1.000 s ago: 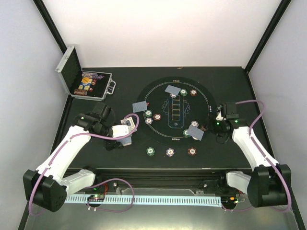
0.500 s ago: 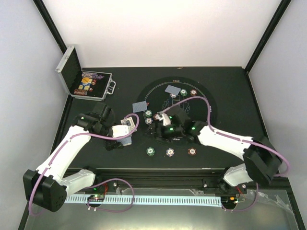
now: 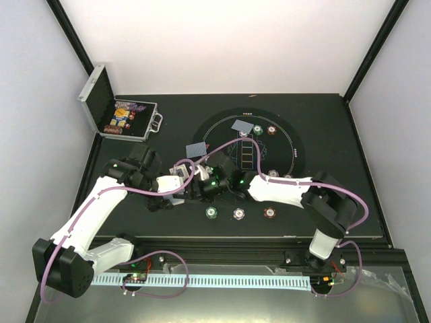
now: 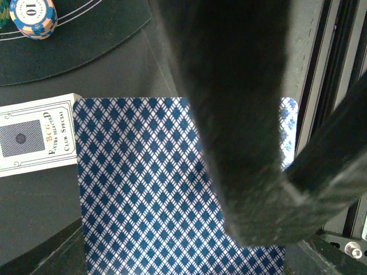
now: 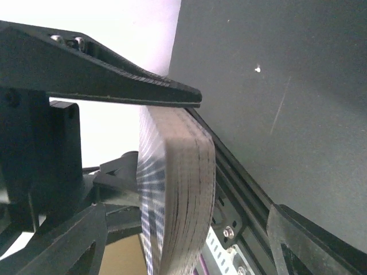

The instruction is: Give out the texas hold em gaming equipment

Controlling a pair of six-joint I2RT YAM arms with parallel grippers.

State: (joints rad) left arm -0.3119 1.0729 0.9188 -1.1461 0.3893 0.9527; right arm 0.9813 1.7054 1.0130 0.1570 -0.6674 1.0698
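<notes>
The deck (image 5: 178, 189) sits straight ahead of the right gripper (image 5: 183, 243), edge-on in the gap between its two fingers, which stand well apart with space on either side, so this gripper is spread and holds nothing. The left gripper (image 3: 174, 188) is clamped on the same deck, its fingers gripping the deck's side edges. Seen from the left wrist, the deck's long side runs forward, away from that gripper, patterned back up, with one of the right fingers crossing over it. Both grippers are at the deck, the left carrying it and the right placed to take from it. The coming pick probably turns on the right fingers closing across the deck's thin edge without catching more than the outer card. Counted: one deck, and one card box (image 4: 37, 134) just left of it. Two cards (image 3: 242, 126) lie face-down beyond the grippers on the mat (image 3: 296, 145). At least six chips (image 3: 239, 214) show on the mat, three of them in a row near the right gripper's side; the arm may hide others. One open case (image 3: 101, 101) is far off past the left gripper.
</notes>
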